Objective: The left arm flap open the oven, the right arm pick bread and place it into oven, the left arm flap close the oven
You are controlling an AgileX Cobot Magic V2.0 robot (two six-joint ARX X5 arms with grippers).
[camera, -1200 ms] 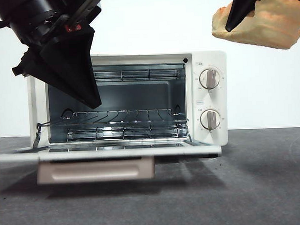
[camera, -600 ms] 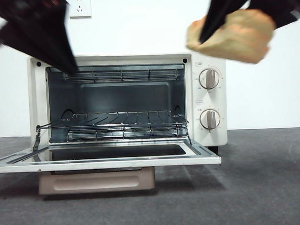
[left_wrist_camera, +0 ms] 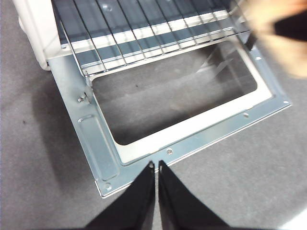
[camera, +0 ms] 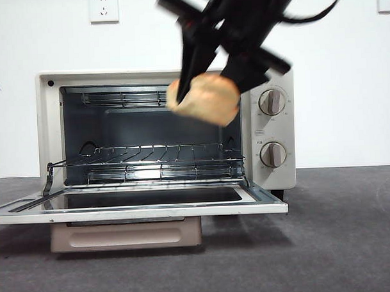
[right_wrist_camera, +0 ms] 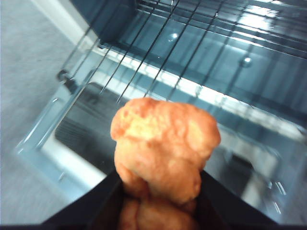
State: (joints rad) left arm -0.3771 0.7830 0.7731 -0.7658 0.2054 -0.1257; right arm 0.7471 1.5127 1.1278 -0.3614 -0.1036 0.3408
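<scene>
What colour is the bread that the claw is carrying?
Golden orange, with a knobbly crust; the bread shows best in the right wrist view, held in the right gripper.

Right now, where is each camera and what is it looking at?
Front view: low at table height, facing the oven; right gripper holds the bread.
Left wrist view: above the door; left gripper shut.
Right wrist view: toward the rack, bread nearest.
All share the open oven.

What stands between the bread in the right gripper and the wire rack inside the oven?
Nothing visible. The oven door lies flat open, and the wire rack is bare. The right gripper holds the bread before the opening, above the rack. The left gripper is off beyond the door's edge.
</scene>
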